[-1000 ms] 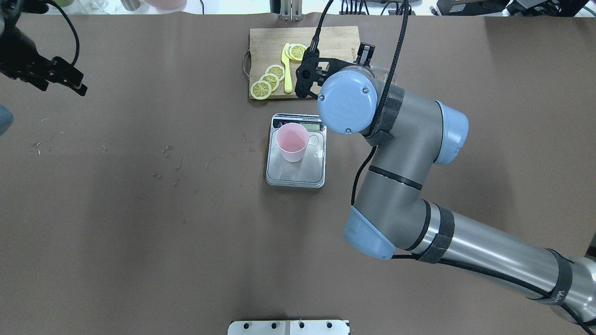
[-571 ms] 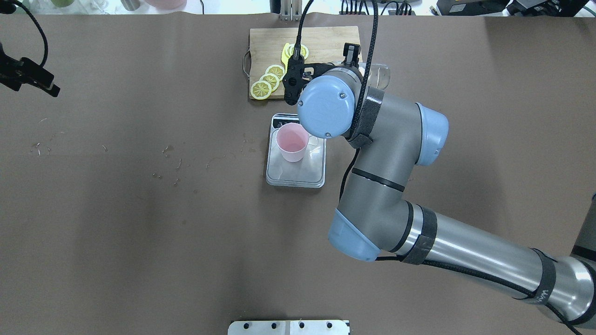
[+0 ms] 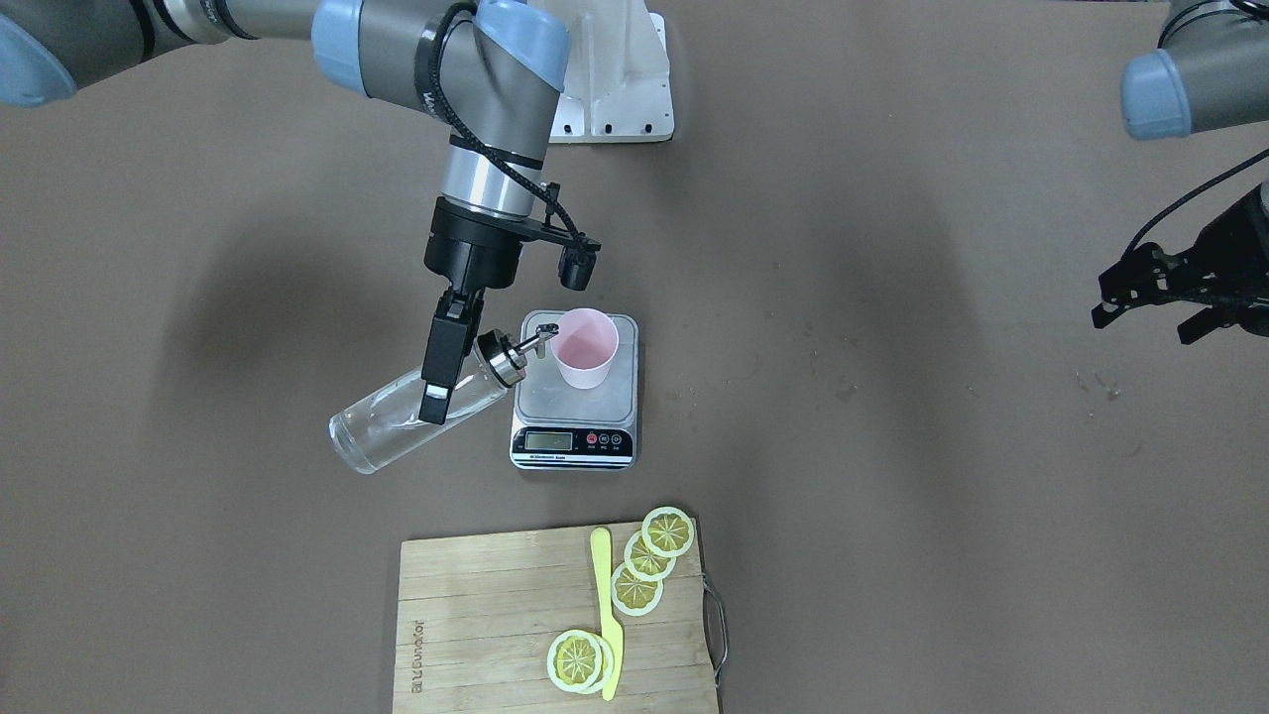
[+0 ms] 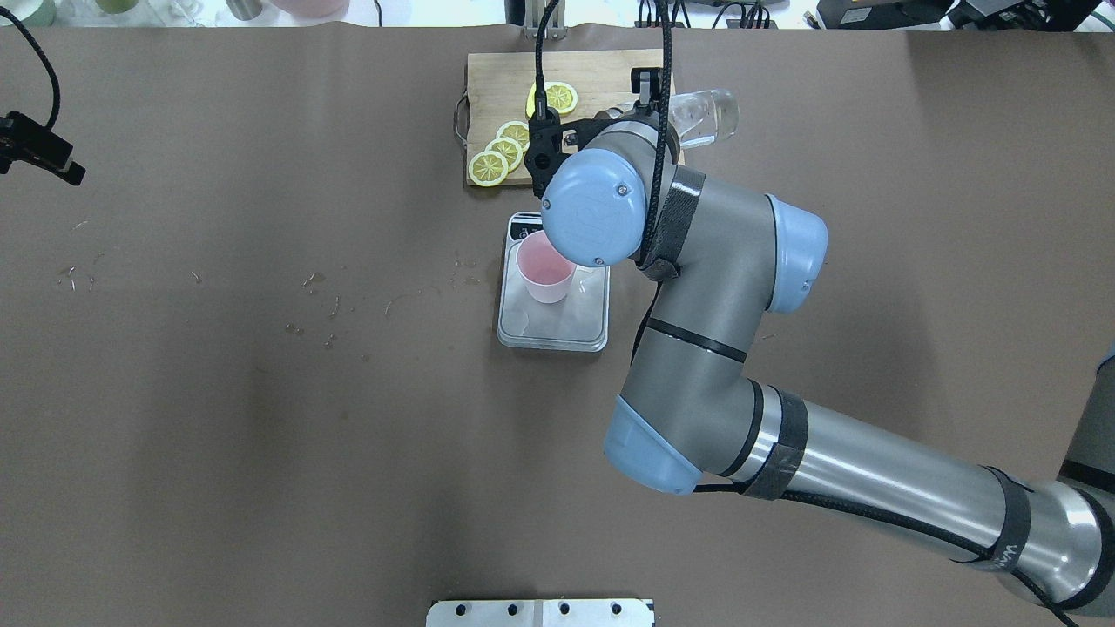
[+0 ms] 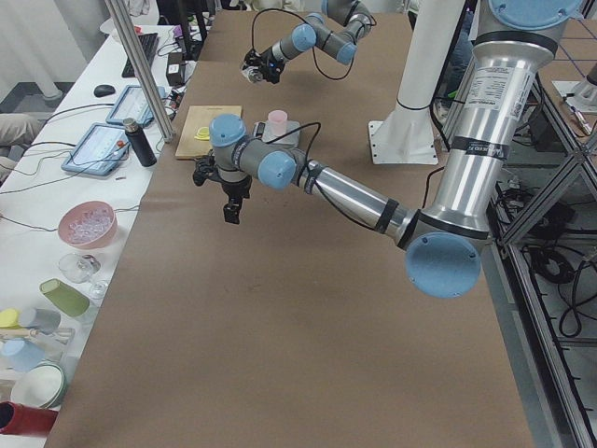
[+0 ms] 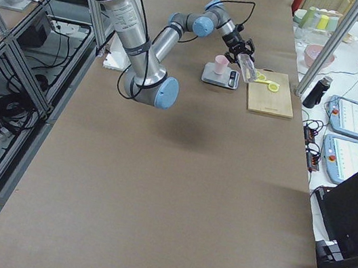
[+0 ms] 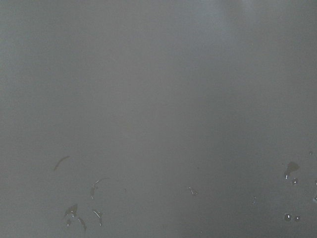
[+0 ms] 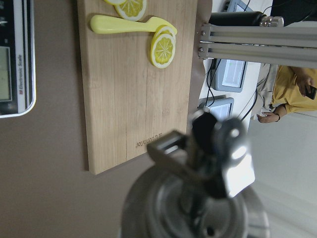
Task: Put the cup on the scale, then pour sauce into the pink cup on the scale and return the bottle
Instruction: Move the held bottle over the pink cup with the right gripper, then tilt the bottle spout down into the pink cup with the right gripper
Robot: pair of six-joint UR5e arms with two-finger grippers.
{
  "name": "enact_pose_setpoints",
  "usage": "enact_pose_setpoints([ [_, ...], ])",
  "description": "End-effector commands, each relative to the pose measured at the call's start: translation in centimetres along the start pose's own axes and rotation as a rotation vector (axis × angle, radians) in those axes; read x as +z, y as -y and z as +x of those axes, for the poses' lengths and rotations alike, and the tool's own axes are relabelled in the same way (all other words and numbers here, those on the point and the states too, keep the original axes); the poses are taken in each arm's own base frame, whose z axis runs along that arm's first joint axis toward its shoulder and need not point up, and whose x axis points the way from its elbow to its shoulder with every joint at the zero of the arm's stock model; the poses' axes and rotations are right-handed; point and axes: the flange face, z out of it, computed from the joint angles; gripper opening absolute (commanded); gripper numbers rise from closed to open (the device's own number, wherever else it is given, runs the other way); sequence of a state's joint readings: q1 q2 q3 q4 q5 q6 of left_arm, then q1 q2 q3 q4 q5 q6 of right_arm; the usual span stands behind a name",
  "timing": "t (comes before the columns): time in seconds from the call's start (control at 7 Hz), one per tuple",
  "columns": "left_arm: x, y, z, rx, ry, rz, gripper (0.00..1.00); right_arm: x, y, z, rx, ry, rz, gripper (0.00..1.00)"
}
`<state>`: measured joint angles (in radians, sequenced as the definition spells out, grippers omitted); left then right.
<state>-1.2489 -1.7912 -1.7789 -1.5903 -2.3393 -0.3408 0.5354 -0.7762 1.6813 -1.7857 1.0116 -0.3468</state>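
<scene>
The pale pink cup [image 3: 585, 349] stands upright on the back half of the small scale [image 3: 580, 409]. Both also show in the overhead view, the cup [image 4: 543, 268] on the scale [image 4: 557, 329]. My right gripper [image 3: 438, 395] is shut on the clear glass bottle [image 3: 389, 428]. The bottle is tilted nearly flat, with its metal spout [image 3: 535, 343] at the cup's rim. I cannot make out the clear sauce inside the bottle. The bottle's base [image 4: 712, 116] sticks out past my right wrist. My left gripper [image 3: 1146, 315] is open and empty, far away near the table's left end.
A wooden cutting board [image 3: 476, 615] with lemon slices [image 3: 642, 567] and a yellow knife [image 3: 605, 615] lies just beyond the scale, near the bottle's base [image 4: 610, 74]. Small drops and smears [image 4: 314, 280] mark the brown table left of the scale.
My right arm has turned a little, keeping the bottle's spout near the cup. My left gripper has drawn back toward the table's left edge.
</scene>
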Motion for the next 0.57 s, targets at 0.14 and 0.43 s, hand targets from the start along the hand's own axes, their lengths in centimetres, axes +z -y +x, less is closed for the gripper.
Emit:
enact_pose_setpoints([
  [0.14, 0.1, -1.2, -3.0, -0.014, 0.014, -0.001, 0.97, -0.2, 1.3, -1.7, -0.091, -0.065, -0.054, 0.00],
  [0.43, 0.3, -2.3, -7.4, -0.018, 0.009, 0.012, 0.97, -0.6, 1.6, -2.0, -0.118, -0.071, -0.079, 0.00],
])
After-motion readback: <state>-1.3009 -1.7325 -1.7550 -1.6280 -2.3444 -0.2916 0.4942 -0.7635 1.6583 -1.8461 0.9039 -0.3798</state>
